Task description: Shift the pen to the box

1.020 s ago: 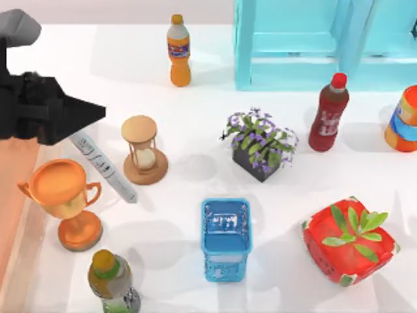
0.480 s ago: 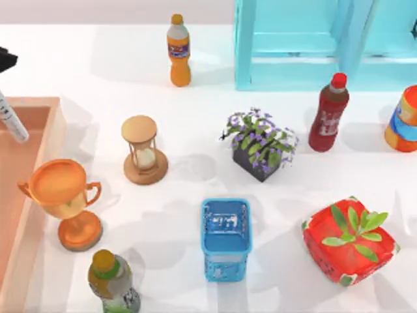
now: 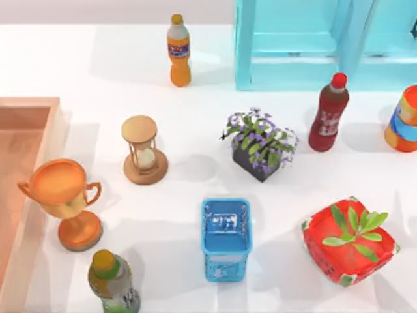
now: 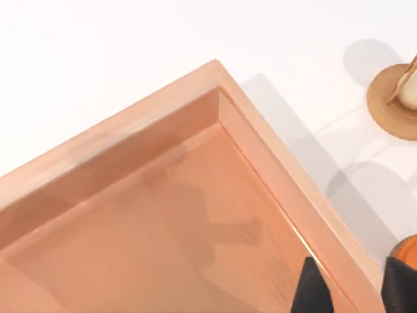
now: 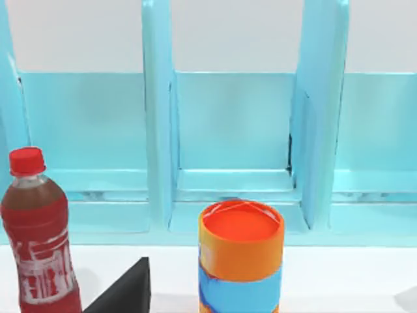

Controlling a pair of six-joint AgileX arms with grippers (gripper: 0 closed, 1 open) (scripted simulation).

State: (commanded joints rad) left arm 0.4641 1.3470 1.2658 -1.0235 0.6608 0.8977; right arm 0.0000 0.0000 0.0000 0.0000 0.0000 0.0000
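Observation:
The box is a large orange-tan crate at the table's left edge, partly cut off by the top view. The left wrist view looks down into its bare floor and thick corner wall. My left gripper hangs above the box's inner wall, and a dark shadow lies on the floor under it. The pen is out of view. My right gripper is parked at the right, facing a red bottle and an orange can.
An orange trophy stands right beside the box, with an hourglass and a yellow-capped bottle nearby. Farther right are a blue basket, a flower pot, a red leafy box and a cyan shelf.
My left arm lifted the pen from beside the hourglass and carried it left over the box. Both arm and pen have now left the top view.

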